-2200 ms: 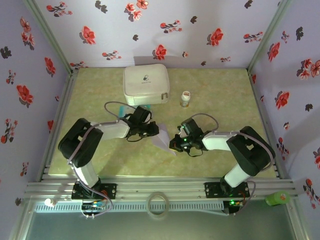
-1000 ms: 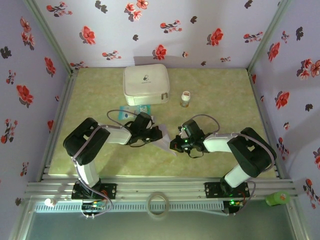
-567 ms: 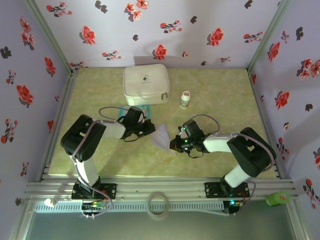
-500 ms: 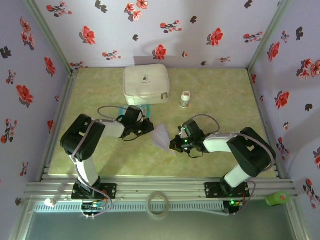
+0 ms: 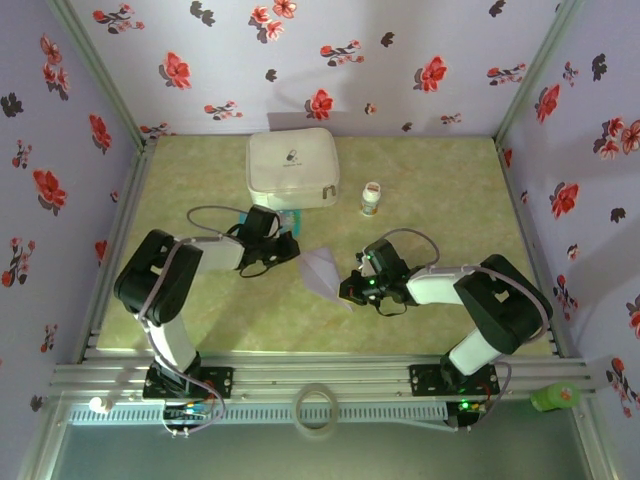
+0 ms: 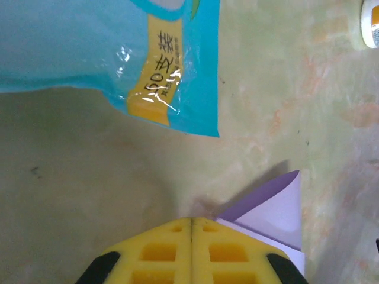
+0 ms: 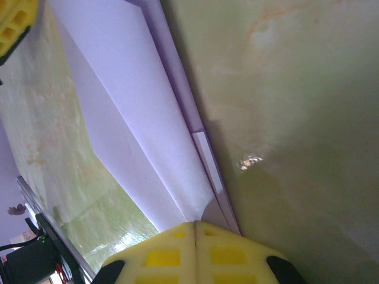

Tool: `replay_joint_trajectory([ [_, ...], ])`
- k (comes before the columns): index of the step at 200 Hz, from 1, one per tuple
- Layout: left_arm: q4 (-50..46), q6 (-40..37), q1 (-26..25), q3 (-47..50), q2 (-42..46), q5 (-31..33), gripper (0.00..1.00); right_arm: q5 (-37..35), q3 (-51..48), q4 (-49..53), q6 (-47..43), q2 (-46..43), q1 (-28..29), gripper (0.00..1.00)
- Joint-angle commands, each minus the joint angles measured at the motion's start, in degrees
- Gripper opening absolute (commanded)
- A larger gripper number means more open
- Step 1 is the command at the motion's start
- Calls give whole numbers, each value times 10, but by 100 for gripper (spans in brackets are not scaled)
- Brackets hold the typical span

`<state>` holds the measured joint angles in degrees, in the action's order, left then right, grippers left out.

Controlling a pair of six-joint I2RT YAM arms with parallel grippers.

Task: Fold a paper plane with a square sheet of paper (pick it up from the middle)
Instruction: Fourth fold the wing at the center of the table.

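The thin, creased lavender paper sheet (image 5: 322, 272) lies flat on the glossy green marbled counter (image 5: 450, 190) between the tools. The right tool (image 5: 349, 291), its yellow foam pads pressed together, touches the sheet's near corner. The left tool (image 5: 292, 251), likewise closed and empty, sits just beside its far edge. Both arms reach low, with their elbows bent.

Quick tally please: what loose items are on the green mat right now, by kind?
Folded lavender paper: 1
White zip case: 1
Teal printed packet: 1
Small bottle: 1
Total: 4
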<state>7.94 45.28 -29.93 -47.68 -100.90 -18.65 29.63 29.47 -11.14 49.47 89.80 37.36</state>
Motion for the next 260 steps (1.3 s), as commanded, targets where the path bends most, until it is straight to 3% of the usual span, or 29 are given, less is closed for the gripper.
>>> replay_joint_trajectory([
  [1,-37,-23,3,-7,44,26,8,-43,-19,111,-18,33,-4,1],
  [60,-70,-19,-43,-11,97,21,10,-43,-15,111,-12,20,-4,4],
  [123,-74,-8,-100,-51,58,-8,13,-45,-14,107,-8,8,-4,5],
  [218,-63,5,-112,-83,-46,-17,13,-34,-24,85,-2,-19,-4,9],
  [260,-63,8,-111,-67,-53,-5,13,-45,-26,97,12,-82,-4,21],
])
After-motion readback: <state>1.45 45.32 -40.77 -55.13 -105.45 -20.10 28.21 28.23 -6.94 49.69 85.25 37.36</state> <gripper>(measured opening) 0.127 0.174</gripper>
